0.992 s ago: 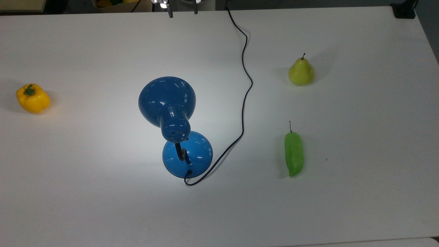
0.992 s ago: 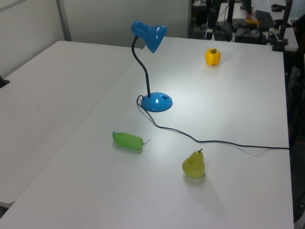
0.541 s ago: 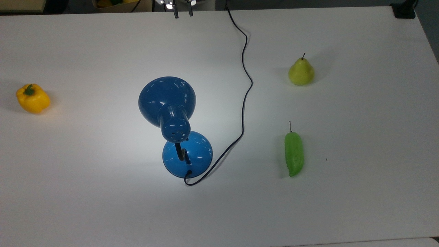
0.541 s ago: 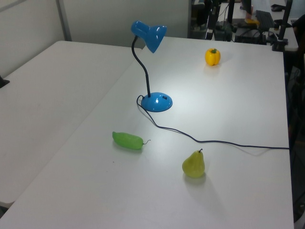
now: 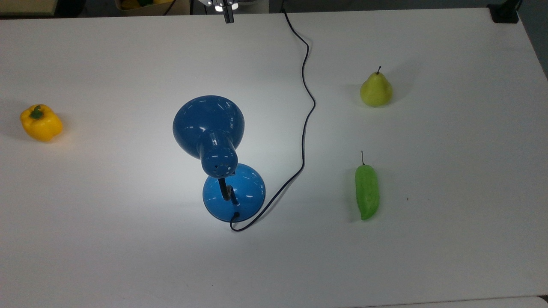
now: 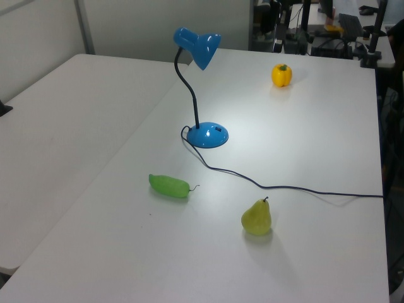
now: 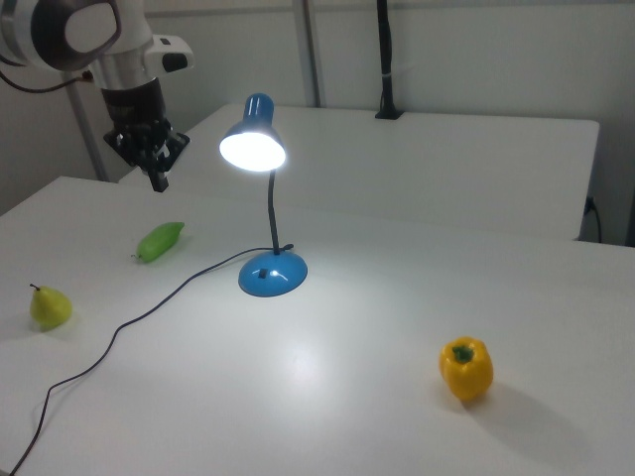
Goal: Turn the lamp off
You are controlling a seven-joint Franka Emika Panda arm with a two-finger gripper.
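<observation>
A second ago my two fingers stood apart at the top edge of the top view; half a second ago they were closer; now my gripper (image 5: 228, 17) has them drawn together into one dark tip. Nothing on the table (image 5: 449, 256) has moved.

Going left to right in the right view: below my gripper (image 7: 159, 181) and towards the right view's left sits a smooth yellow-green pear (image 7: 50, 306), well apart from me. Next lies a glossy green chili pepper (image 7: 159, 241), long and tapered. To my right stands the blue desk lamp (image 7: 260, 139), its bell-shaped metal shade glowing white, lit, on a thin black bent neck over a round domed base (image 7: 272, 274). Its thin black cord (image 7: 149, 305) snakes off towards the pear. Farthest from me, at the right view's right, is a waxy, lobed yellow bell pepper (image 7: 466, 368) with a green stem.
</observation>
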